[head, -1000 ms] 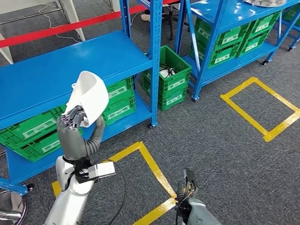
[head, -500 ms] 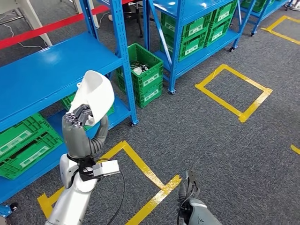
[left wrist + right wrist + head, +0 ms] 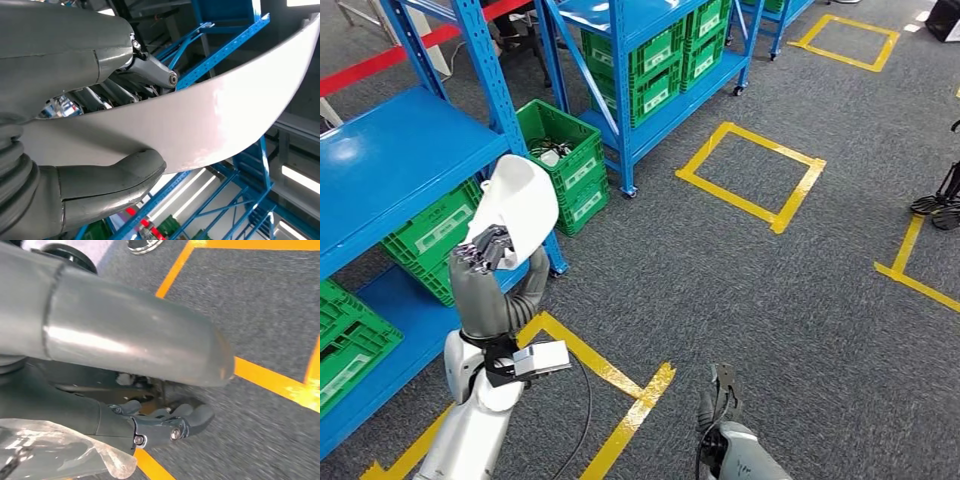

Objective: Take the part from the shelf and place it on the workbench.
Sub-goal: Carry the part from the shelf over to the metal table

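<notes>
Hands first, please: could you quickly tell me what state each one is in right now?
Left hand: holding the white part.
Right hand: hanging low, nothing in it, fingers curled in.

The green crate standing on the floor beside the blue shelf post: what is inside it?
The green crate is open on top. Inside lie dark cables and something pale, too small to identify. Its near wall hides the bottom, and the white part held by the left hand covers one corner.
</notes>
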